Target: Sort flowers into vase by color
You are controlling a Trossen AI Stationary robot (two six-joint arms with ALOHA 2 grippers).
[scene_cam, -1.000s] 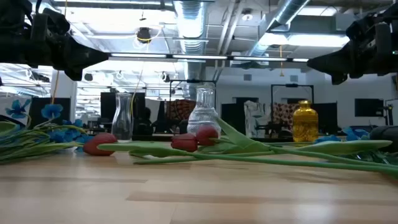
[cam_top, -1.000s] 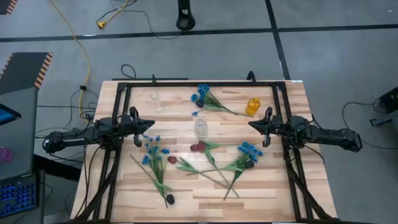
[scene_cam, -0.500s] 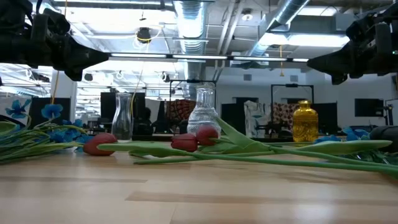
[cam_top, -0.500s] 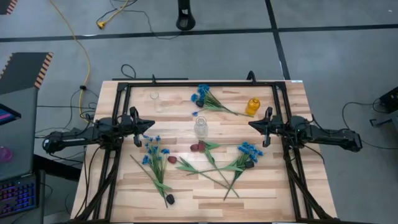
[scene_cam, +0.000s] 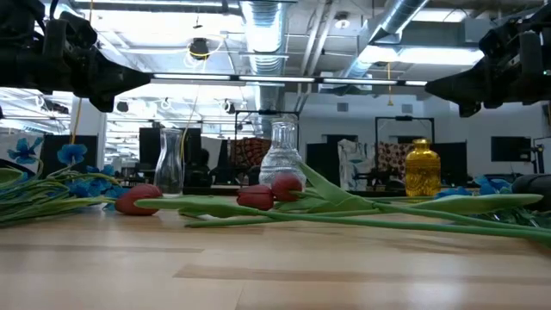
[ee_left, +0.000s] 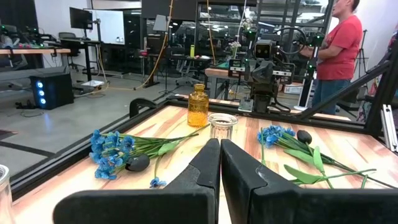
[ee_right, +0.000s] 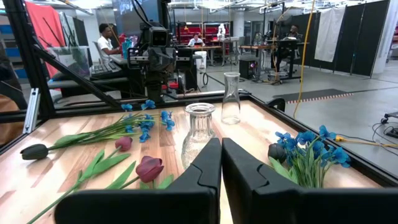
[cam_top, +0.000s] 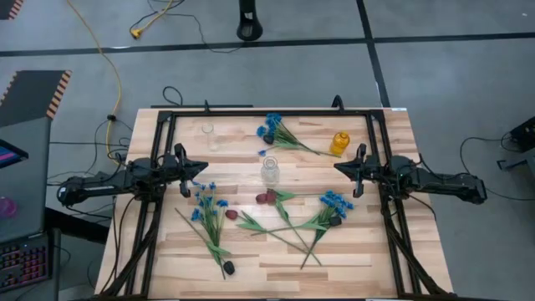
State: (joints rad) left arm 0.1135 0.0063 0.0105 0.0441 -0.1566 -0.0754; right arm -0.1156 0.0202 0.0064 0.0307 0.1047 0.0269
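While both arms hover level over the table (cam_top: 251, 267), three vases (cam_top: 270, 170) stand on it, two clear and one amber, among three blue sprigs (cam_top: 203, 203) and several red and dark buds lying loose. Left end effector (cam_top: 203, 166) and right end effector (cam_top: 338, 167) are closed, empty.

Bright and even all over the wooden table (cam_top: 368, 251) around the clear vase (cam_top: 270, 170), lit from overhead. Only faint, short shadows under the flowers (cam_top: 284, 219) just in front of the vase, none of them hard-edged. From table height, burnt out to plain white at the ceiling strip lights (scene_cam: 258, 17) high above the vase, with small glints on its glass. A pale sheen across the wood in front of the vase, dulling toward the near edge. Dimmer in the room behind the vase, broken by scattered lamps. From the wrists, evenly lit on both sides of the vase, without glare.
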